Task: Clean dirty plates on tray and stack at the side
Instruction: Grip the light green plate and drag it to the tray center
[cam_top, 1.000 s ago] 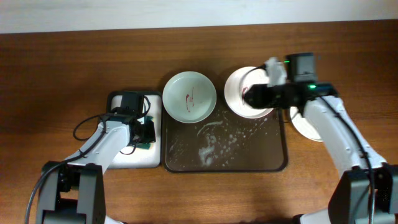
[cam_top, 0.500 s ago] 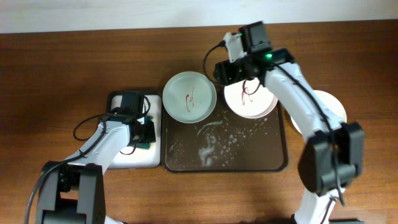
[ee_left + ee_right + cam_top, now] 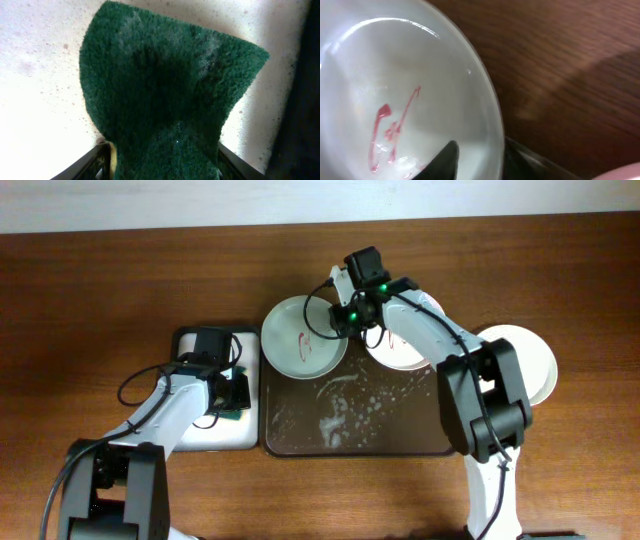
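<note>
The tray (image 3: 300,440) lies in the middle of the table (image 3: 100,300), and white foam (image 3: 335,420) is spread over its dark floor. To its left stands a small tray (image 3: 225,438) with a white inside. The left gripper (image 3: 232,392) is low over this small tray, part open around a green sponge (image 3: 165,90), which lies between the two fingers on the wet white surface.

Further back, a mint-green plate (image 3: 295,340) sits at the far left corner of the tray, with a red scribble (image 3: 390,132) in its centre. The right gripper (image 3: 345,318) is at the right rim of this plate. One dark finger (image 3: 445,157) is over the plate's inside, but it cannot be told whether the jaws press the rim. A white plate (image 3: 398,356) sits at the far right corner, partly under the right arm. A third plate (image 3: 525,350) lies on the table to the right of the tray.
</note>
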Motion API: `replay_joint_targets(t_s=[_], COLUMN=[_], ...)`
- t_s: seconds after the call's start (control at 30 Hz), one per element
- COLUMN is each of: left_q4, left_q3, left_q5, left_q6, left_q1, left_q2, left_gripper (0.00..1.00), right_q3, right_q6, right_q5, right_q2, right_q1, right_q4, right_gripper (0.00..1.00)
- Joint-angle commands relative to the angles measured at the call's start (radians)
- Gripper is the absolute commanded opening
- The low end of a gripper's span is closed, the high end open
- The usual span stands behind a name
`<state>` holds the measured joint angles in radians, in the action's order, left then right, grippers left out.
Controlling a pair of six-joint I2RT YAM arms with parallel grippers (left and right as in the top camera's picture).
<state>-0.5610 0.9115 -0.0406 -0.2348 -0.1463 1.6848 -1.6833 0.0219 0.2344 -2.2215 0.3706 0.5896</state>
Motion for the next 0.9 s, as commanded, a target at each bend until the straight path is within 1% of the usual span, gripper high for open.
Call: replay_joint_targets(t_s=[0.0,0.07,0.1,0.2,0.27,0.33,0.43,0.57,0.67,0.7,0.8,0.83,0.87], left_q4=[-0.001,-0.002,-0.002,-0.001,-0.001,-0.001,0.003,0.008,0.008,0.013,0.051,0.063,0.072], left_q3=[-0.01,-0.01,-0.01,-0.01,-0.01,-0.01,-0.01,-0.01,-0.01,-0.01,-0.01,-0.01,-0.01], left_q5=[0.0,0.0,0.0,0.0,0.0,0.0,0.0,0.0,0.0,-0.001,-0.005,-0.004,-0.005], left_q6=[0.001,0.001,0.001,0.001,0.001,0.001,0.001,0.001,0.001,0.001,0.001,0.001,0.001], left_q1=[0.004,0.004,0.004,0.005,0.005,0.004,0.005,0.005,0.005,0.005,0.004,0.004,0.004], left_q2=[-0.013,-0.013,-0.013,-0.013,-0.013,-0.013,-0.013,-0.013,-0.013,-0.013,-0.013,-0.013,-0.013], left_gripper=[0.59,0.59,0.59,0.59,0.59,0.59,0.6,0.6,0.59,0.57,0.44,0.32,0.18], right_q3=[-0.01,-0.011,-0.011,-0.011,-0.011,-0.011,0.002,0.068,0.15,0.176,0.231,0.235,0.236], right_q6=[0.021,0.024,0.024,0.026,0.076,0.118,0.118,0.13,0.146,0.154,0.171,0.171,0.171], right_q5=[-0.011,-0.012,-0.011,-0.012,-0.011,-0.01,-0.011,-0.011,-0.011,-0.01,-0.011,-0.01,-0.01], right_q2=[-0.019,-0.013,-0.002,0.045,0.087,0.104,0.1,0.099,0.099,0.098,0.098,0.098,0.098], right_q1=[0.011,0.008,0.004,-0.01,-0.022,-0.03,-0.027,-0.017,-0.017,-0.017,-0.017,-0.017,-0.017], right_q4=[-0.003,0.008,0.033,0.126,0.244,0.424,0.537,0.542,0.474,0.45,0.415,0.415,0.416], right_gripper=[0.18,0.06,0.04,0.04,0.04,0.04,0.04,0.04,0.04,0.04,0.04,0.04,0.04])
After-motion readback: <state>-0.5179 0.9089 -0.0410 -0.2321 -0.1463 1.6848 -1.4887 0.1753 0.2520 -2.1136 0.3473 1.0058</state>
